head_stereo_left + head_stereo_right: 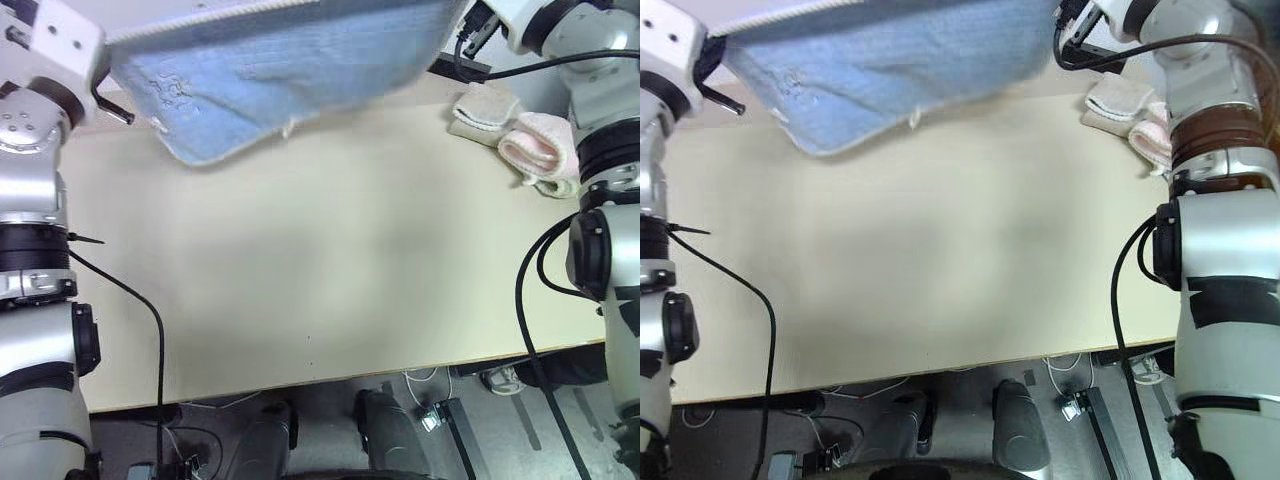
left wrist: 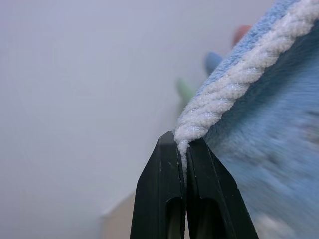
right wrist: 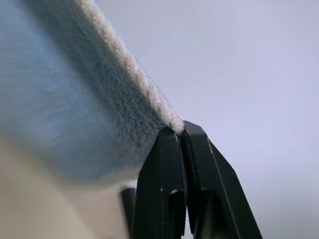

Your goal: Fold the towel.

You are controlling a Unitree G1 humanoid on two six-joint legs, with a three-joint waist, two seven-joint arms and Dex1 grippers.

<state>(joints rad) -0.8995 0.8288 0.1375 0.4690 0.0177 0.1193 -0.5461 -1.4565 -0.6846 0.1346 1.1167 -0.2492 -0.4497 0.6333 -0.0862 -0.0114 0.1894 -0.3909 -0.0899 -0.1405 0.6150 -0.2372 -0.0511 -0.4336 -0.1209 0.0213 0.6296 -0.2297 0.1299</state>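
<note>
Two corners of the towel (image 1: 280, 70) are pinched, one in each gripper, and I see the cloth held up in the air above the far edge of the desk (image 1: 330, 270). It is light blue terry with a whitish corded edging along its top hem. A small darker blue embroidered mark sits near its lower left corner. The bottom hem sags in a curve, lowest toward my left, with a loose thread or tuft hanging near the middle. No part of it touches the desk that I can make out.

My left gripper (image 2: 183, 144) has both black fingers pressed together on the white edging at the towel's left end. My right gripper (image 3: 180, 130) is likewise clamped tight on the edging at the right end. Both arms are raised high, forearms reaching forward, the left near the desk's far left corner, the right near the far right corner.

On the desk by the far right corner lie a beige folded towel (image 1: 484, 113) and, touching it on the near side, a pink rolled towel (image 1: 535, 145). I see no containers.
</note>
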